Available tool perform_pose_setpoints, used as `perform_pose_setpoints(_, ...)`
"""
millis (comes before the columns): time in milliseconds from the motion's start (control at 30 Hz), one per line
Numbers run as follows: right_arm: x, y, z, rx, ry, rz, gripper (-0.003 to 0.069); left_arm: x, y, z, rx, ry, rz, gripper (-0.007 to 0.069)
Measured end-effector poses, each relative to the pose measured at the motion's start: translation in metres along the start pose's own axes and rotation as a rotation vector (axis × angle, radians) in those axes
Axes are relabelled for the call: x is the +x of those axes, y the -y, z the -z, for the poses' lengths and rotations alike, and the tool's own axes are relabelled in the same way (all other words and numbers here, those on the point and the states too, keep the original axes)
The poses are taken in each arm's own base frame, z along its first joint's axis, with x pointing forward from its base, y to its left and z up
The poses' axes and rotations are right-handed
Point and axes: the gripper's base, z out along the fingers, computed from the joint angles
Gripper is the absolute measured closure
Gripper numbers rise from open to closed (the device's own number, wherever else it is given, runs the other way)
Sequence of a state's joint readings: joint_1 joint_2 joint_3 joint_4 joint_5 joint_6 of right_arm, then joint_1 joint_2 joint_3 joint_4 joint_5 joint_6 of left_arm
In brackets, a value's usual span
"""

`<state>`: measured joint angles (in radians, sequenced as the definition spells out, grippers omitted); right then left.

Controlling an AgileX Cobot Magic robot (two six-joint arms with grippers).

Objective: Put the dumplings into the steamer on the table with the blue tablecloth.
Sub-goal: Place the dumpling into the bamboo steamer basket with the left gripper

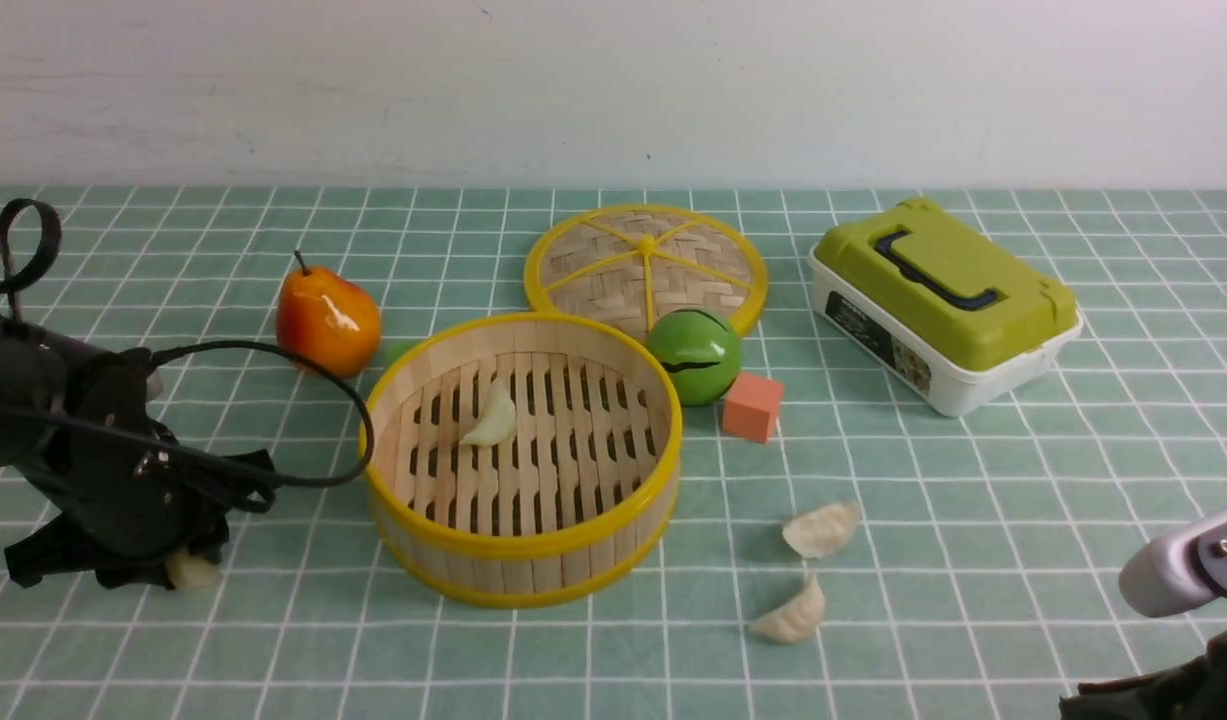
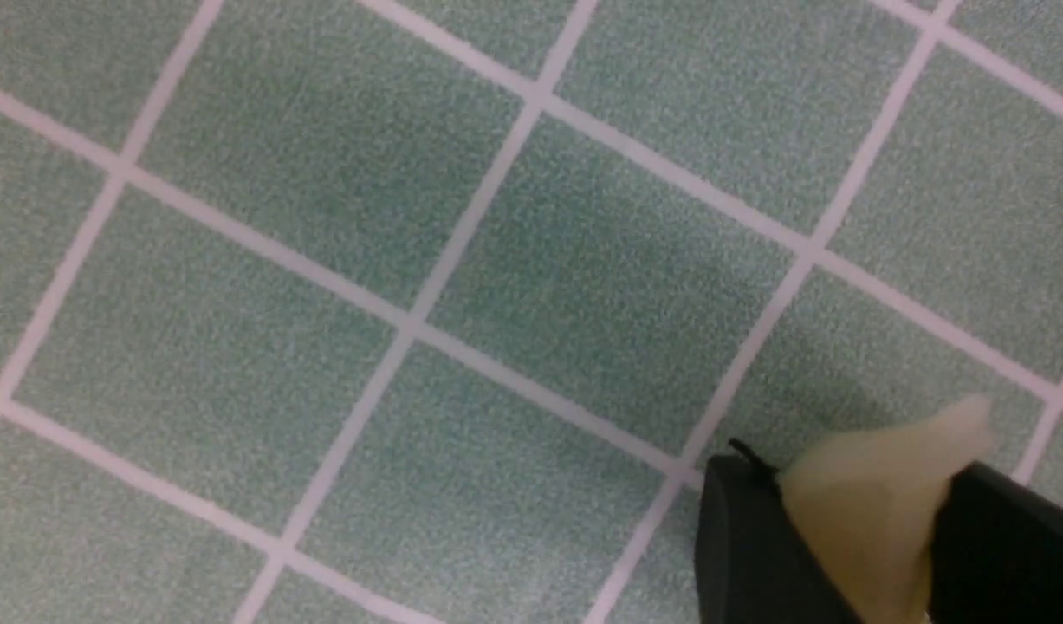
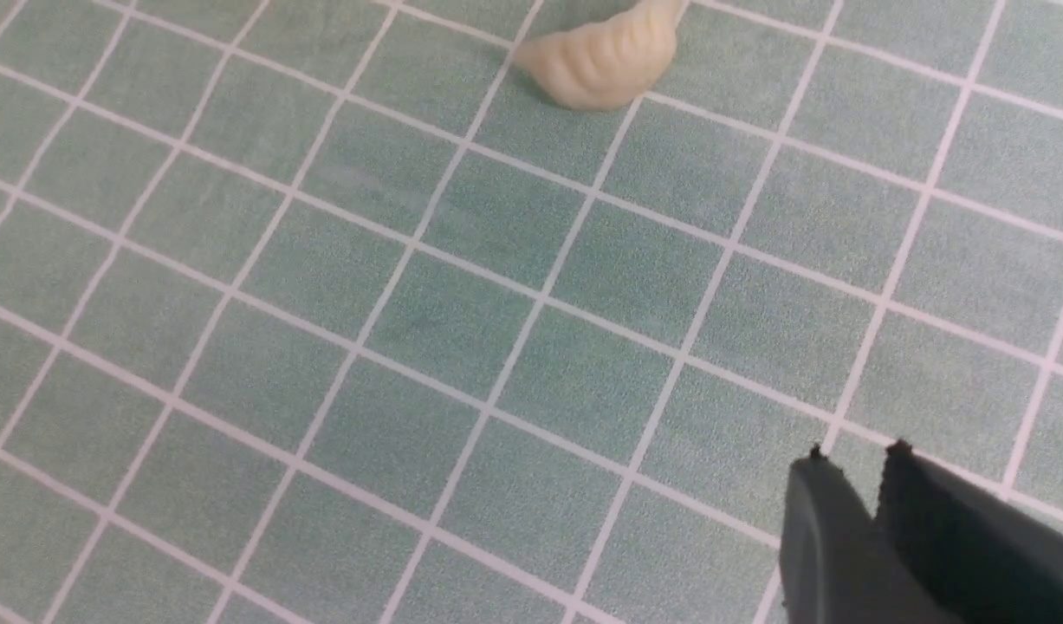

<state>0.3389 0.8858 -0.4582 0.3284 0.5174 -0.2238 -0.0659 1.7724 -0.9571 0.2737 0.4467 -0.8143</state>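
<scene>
The steamer (image 1: 518, 545) stands mid-table on the blue tablecloth (image 1: 973, 480), with one dumpling (image 1: 490, 415) on its slatted floor. Two more dumplings (image 1: 821, 528) (image 1: 791, 615) lie on the cloth to its right. My left gripper (image 1: 185, 568) is down at the cloth left of the steamer, closed on a pale dumpling (image 2: 878, 511) between its black fingers (image 2: 748, 537). My right gripper (image 3: 857, 455) hovers over bare cloth at the front right, slightly open with nothing in it. A dumpling (image 3: 600, 61) lies some squares ahead of it.
A pear (image 1: 328, 320) sits behind my left arm. The woven lid (image 1: 645, 265), a green ball (image 1: 695, 355) and an orange cube (image 1: 753, 406) crowd the steamer's far right side. A white box with a green lid (image 1: 943, 300) stands at the back right.
</scene>
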Motion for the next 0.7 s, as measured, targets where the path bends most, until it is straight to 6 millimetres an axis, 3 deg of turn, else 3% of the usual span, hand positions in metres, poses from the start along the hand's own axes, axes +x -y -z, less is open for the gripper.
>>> perform_pose_setpoints(133,0.0,0.0,0.0,0.0,0.001,0.0,0.0557,-0.004,0.002,0.02,0.035,0.034,0.004,0.038)
perform_pose_setpoints(200,0.0,0.0,0.0,0.002,0.004,0.002,0.0555,-0.007,0.017,0.056,0.103,0.08,-0.05,0.038)
perform_pose_setpoints(300,-0.002,0.001,0.0,0.006,0.018,0.003,0.0554,-0.005,0.057,0.096,0.233,0.124,-0.201,0.038)
perform_pose_setpoints(367,-0.002,0.001,0.0,0.007,0.024,0.003,0.0554,-0.003,0.073,0.106,0.28,0.134,-0.259,0.038)
perform_pose_setpoints(400,-0.003,0.001,0.0,0.01,0.036,0.004,0.0553,0.002,0.101,0.119,0.351,0.146,-0.363,0.038)
perform_pose_setpoints(533,-0.004,0.001,0.0,0.012,0.04,0.004,0.0549,0.005,0.155,0.114,0.414,0.116,-0.498,0.038)
perform_pose_setpoints(567,-0.004,0.001,0.0,0.012,0.04,0.004,0.0547,0.005,0.163,0.104,0.401,0.096,-0.521,0.038)
perform_pose_setpoints(600,-0.004,0.001,0.0,0.012,0.04,0.004,0.0547,0.004,0.165,0.106,0.407,0.104,-0.523,0.038)
perform_pose_setpoints(700,-0.004,0.001,0.0,0.012,0.04,0.004,0.0545,-0.002,0.188,0.07,0.355,0.029,-0.582,0.038)
